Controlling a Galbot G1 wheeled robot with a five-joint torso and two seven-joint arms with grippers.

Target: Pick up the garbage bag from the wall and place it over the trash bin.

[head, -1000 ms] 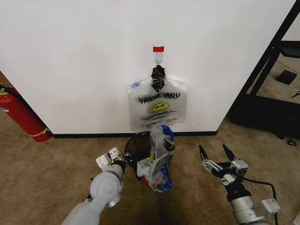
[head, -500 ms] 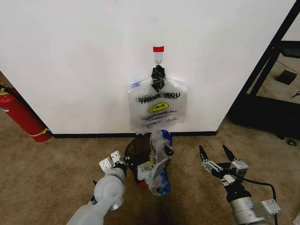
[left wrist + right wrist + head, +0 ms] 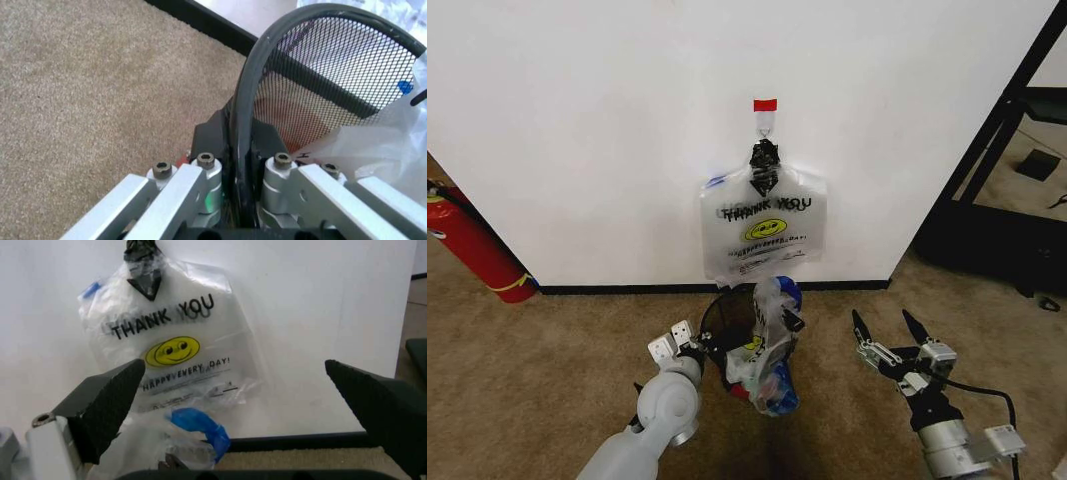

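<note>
The trash bin (image 3: 725, 322) stands on the carpet at the foot of the wall (image 3: 577, 130), a small black mesh bin tilted a little. My left gripper (image 3: 683, 343) is shut on its rim. In the left wrist view the fingers (image 3: 190, 187) clamp either side of the rim of the trash bin (image 3: 320, 85). The garbage bag (image 3: 769, 350), crinkly with a smiley and blue streaks, hangs crumpled over the bin's right side; the garbage bag (image 3: 390, 142) lies against the mesh. My right gripper (image 3: 892, 335) hovers open to the right of the bin; the right gripper (image 3: 233, 365) faces the garbage bag (image 3: 197, 427).
A bundle of "THANK YOU" bags (image 3: 764, 230) hangs by a black tie from a hook (image 3: 765, 126) under a red tape patch (image 3: 765, 104). A red fire extinguisher (image 3: 472, 250) stands at the left. A black shelf frame (image 3: 997, 150) rises on the right.
My left gripper has shifted a little to the right with the bin's rim in it, and the bin and bag moved along. The right arm has not moved.
</note>
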